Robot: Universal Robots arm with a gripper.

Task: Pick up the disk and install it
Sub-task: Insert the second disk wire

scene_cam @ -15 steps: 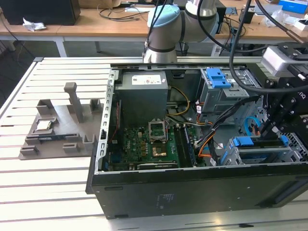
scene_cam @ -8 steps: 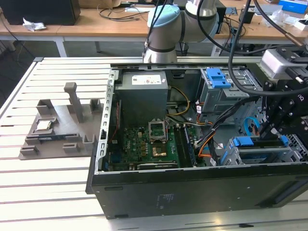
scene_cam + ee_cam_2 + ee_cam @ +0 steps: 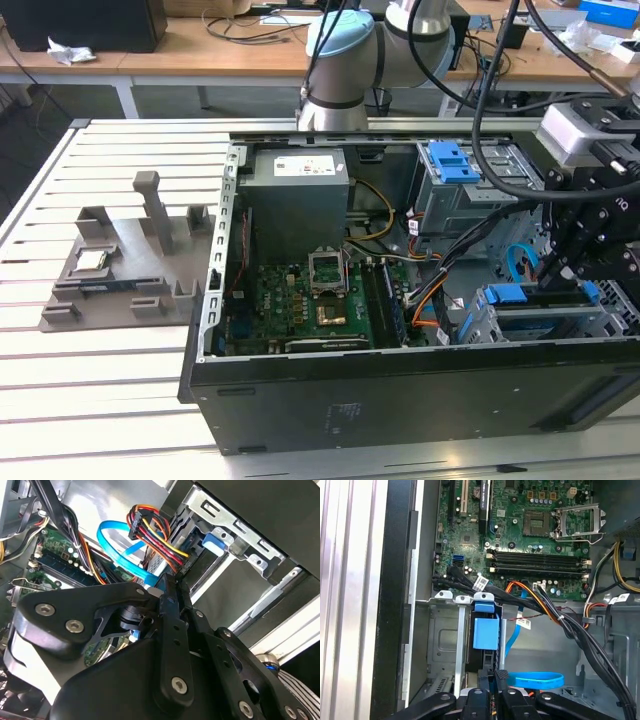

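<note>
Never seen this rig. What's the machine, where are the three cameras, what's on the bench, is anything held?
A grey-and-blue robot arm with a black gripper works over an open black desktop computer case lying on a white slatted table. The exterior view looks at the whole bench; both wrist views ride on the arm and look into the case. The gripper sits at the silver metal drive cage, beside a blue plastic carrier tab. A grey plastic parts fixture lies toward the exterior view's left. Whether the gripper holds anything is not clear.
</note>
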